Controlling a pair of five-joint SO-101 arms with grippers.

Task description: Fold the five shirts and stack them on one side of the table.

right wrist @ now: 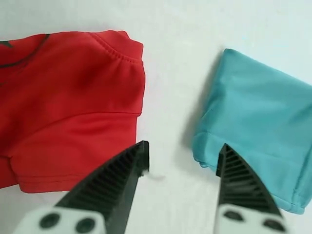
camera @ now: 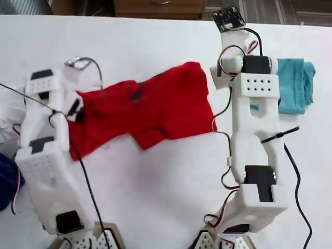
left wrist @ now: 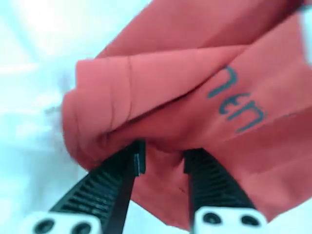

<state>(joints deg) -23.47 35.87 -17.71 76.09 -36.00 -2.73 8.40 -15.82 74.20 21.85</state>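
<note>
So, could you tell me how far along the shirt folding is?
Done: one teal shirt lies folded at one side of the table. In hand: the left end effector pinches a fold of the red shirt, mostly spread. Left: finishing and stacking it, then the rest.

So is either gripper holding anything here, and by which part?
The left gripper appears to pinch the red shirt by a bunched fold at its edge. The right gripper hangs open over bare table, holding nothing.

Right claw [right wrist: 183, 158] open over white counter [right wrist: 175, 73], between red shirt [right wrist: 68, 107] and folded teal shirt [right wrist: 258, 122].
</note>
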